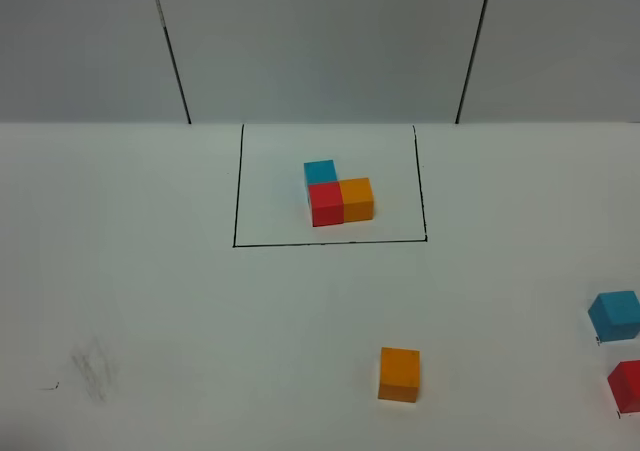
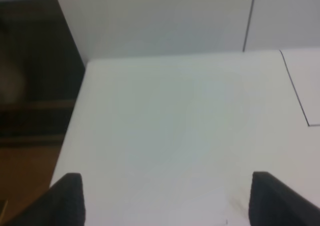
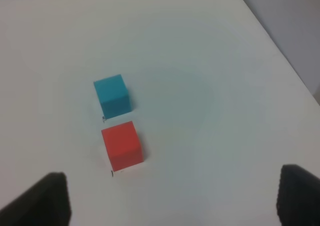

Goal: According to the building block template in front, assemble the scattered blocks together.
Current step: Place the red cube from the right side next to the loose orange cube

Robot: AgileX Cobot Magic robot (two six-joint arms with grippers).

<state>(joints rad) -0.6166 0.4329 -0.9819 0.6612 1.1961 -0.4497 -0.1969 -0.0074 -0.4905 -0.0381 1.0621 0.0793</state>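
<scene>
The building block template point(image 1: 338, 196) is an L of blue, red and orange cubes inside a thin black outline point(image 1: 238, 186) at the table's far middle. Of the scattered blocks, the orange cube point(image 1: 399, 374) lies near the front middle. At the right edge sit the light blue cube point(image 1: 614, 315) point(image 3: 112, 96) and the red cube point(image 1: 626, 386) point(image 3: 122, 145), close together but apart. My right gripper point(image 3: 172, 198) hangs open above the table near those two, holding nothing. My left gripper point(image 2: 167, 198) is open over bare table at the left. Neither gripper shows in the high view.
The white table's left edge point(image 2: 75, 116) drops off to a dark floor. A white back wall with black seams point(image 1: 170, 46) stands behind the table. A faint grey smudge point(image 1: 92, 371) marks the front left.
</scene>
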